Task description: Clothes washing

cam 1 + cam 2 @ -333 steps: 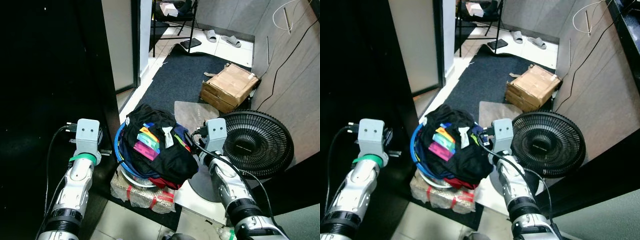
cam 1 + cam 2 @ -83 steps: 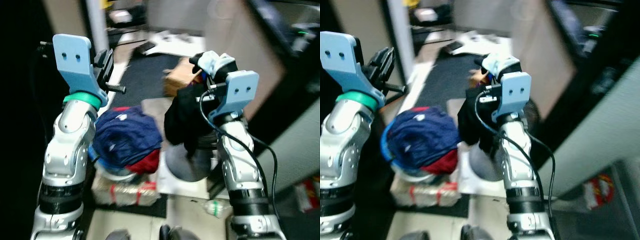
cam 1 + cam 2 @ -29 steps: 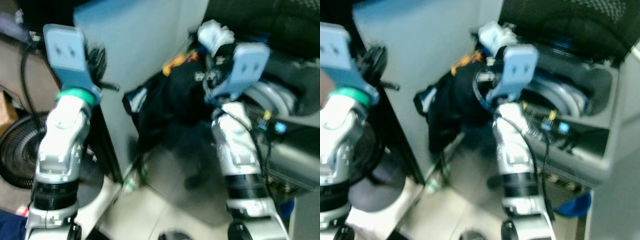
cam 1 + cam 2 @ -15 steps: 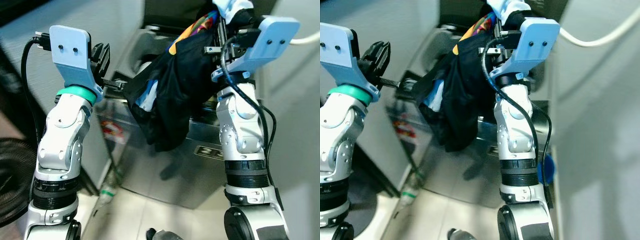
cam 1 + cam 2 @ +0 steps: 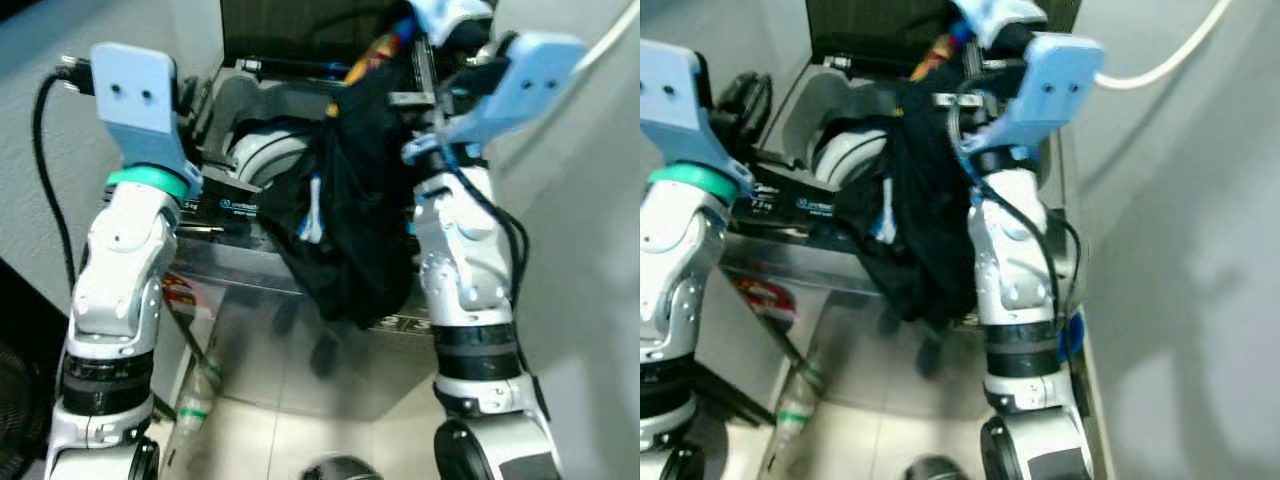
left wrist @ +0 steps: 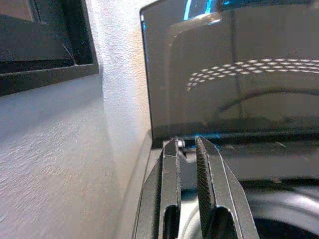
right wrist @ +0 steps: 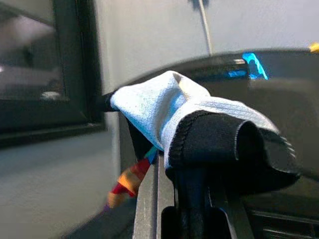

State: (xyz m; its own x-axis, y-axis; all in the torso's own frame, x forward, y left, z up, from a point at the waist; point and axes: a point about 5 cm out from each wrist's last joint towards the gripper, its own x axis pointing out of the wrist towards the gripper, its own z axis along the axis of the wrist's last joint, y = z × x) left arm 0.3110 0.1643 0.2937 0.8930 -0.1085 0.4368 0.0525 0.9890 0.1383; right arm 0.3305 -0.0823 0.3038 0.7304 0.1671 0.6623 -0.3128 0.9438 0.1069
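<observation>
A top-loading washing machine (image 5: 228, 206) stands before me with its dark lid (image 5: 290, 30) raised and the drum opening (image 5: 262, 160) showing. My right gripper (image 7: 193, 206) is held high over the machine's right side, shut on a black garment (image 5: 350, 230) with coloured stripes and a white part (image 7: 159, 107). The garment hangs down over the machine's front edge. My left gripper (image 6: 185, 143) is raised at the machine's left rear corner, pointing at the lid, its fingers slightly open with nothing between them.
A grey wall closes in on the right, with a white hose (image 5: 1160, 60) running across it. A plastic bottle (image 5: 197, 395) lies on the tiled floor by the machine's left foot. A black fan (image 5: 8, 410) edges in at the lower left.
The view has swung so that the washing machine now sits centred below me. The right gripper with the black garment now hangs over the machine's open top. The left arm stays raised.
</observation>
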